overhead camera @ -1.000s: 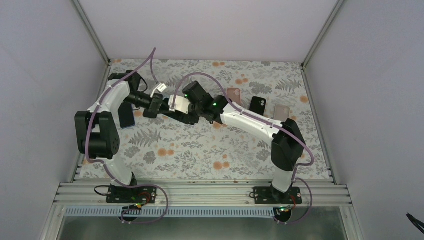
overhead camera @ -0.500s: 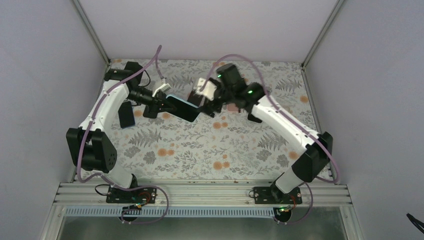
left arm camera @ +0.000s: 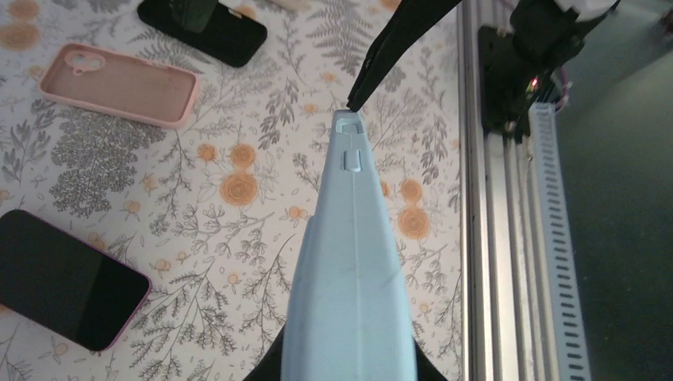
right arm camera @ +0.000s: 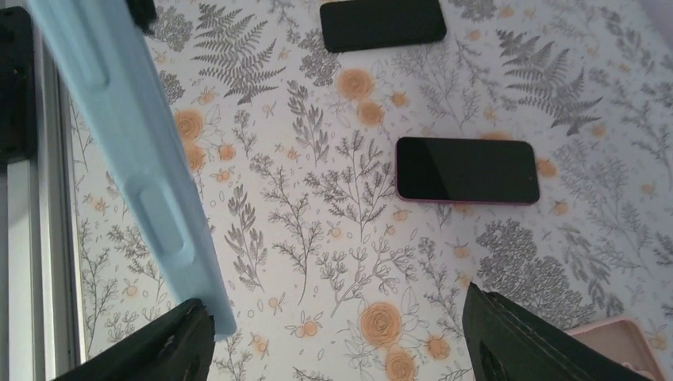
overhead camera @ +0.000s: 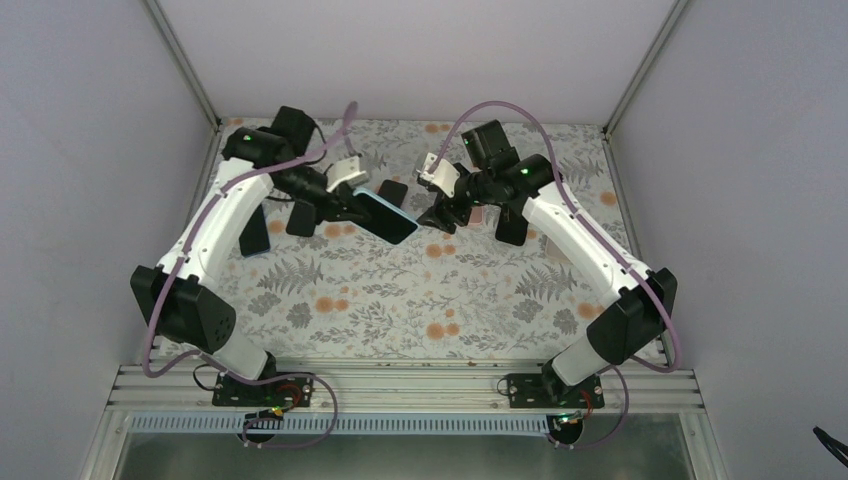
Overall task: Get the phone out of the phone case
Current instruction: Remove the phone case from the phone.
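Note:
The phone in its light blue case (overhead camera: 388, 216) hangs above the middle back of the table, screen side up in the top view. My left gripper (overhead camera: 345, 200) is shut on one end of it. In the left wrist view the case's edge (left arm camera: 349, 262) runs up between the fingers of the left gripper (left arm camera: 346, 373). My right gripper (overhead camera: 440, 214) is open just off the case's free end. In the right wrist view the case (right arm camera: 135, 159) passes by the left fingertip (right arm camera: 151, 349) of the right gripper (right arm camera: 333, 353), not between the jaws.
On the floral cloth lie an empty pink case (left arm camera: 119, 83), a black phone (left arm camera: 202, 28) and a phone in a pink case (right arm camera: 467, 170). A dark blue phone (overhead camera: 255, 232) lies at the left. The metal rail (left arm camera: 508, 238) marks the near edge.
My right gripper has moved to the right, jaws still open. My left gripper has carried the cased phone to the right and toward the back.

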